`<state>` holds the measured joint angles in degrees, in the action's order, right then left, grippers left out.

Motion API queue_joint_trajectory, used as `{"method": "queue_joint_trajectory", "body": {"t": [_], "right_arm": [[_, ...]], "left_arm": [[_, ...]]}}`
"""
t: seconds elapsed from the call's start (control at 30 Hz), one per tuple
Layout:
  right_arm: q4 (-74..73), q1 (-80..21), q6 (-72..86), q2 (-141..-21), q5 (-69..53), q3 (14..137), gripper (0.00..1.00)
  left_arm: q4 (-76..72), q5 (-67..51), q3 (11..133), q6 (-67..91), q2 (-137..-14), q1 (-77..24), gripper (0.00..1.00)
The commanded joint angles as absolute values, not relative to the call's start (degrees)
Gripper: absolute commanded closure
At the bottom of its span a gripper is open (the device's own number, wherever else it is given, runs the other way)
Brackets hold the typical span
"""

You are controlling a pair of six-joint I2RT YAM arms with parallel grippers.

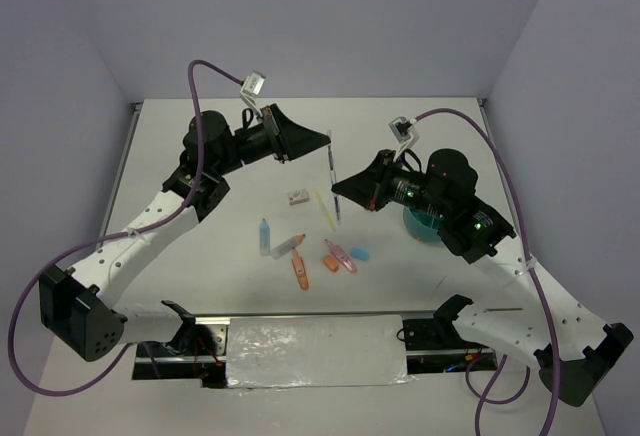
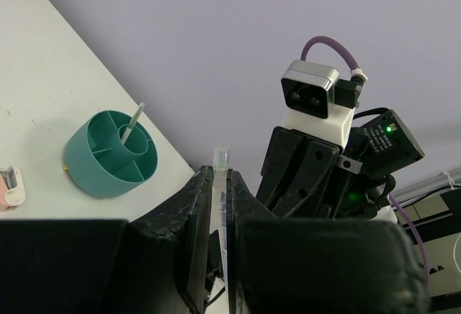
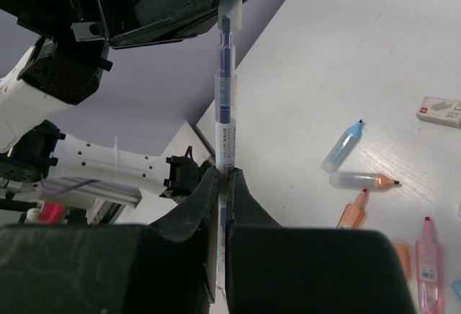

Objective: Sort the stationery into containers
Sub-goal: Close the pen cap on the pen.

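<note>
A thin blue pen (image 1: pixel 333 178) hangs in the air above the table, held by both grippers. My left gripper (image 1: pixel 327 140) is shut on its upper end, and its tip pokes out between the jaws in the left wrist view (image 2: pixel 220 157). My right gripper (image 1: pixel 339 196) is shut on its lower part, and the pen's barrel (image 3: pixel 225 112) rises from my right gripper (image 3: pixel 225 177). The teal cup (image 2: pixel 112 153) stands with one pen in it; in the top view the cup (image 1: pixel 422 226) is mostly hidden behind my right arm.
On the table lie a pink-white eraser (image 1: pixel 297 197), a yellow pen (image 1: pixel 324 209), a light blue tube (image 1: pixel 265 236), two orange highlighters (image 1: pixel 301 272), a pink highlighter (image 1: pixel 340 256) and a blue eraser (image 1: pixel 360 253). White walls enclose the table.
</note>
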<state>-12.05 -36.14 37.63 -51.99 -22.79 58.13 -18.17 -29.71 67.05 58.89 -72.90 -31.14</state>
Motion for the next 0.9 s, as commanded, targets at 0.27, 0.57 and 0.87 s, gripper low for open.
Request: {"method": "queue_joint_trajectory", "body": {"t": [0.27, 0.57, 0.87], "right_arm": [[-7.05, -36.56, 38.23, -52.29, -18.37, 61.61, 1.00], [-3.87, -36.56, 37.79, -54.49, -17.32, 63.81, 1.00], [-1.41, -36.30, 34.10, -54.05, -12.66, 65.65, 1.00]], "left_arm": [[-22.23, -29.27, 66.45, 60.73, -70.58, -32.34, 1.00], [-21.80, -28.21, 66.18, 61.00, -69.61, -33.57, 1.00], [-20.66, -29.00, 65.39, 60.30, -68.91, -33.93, 1.00]]}}
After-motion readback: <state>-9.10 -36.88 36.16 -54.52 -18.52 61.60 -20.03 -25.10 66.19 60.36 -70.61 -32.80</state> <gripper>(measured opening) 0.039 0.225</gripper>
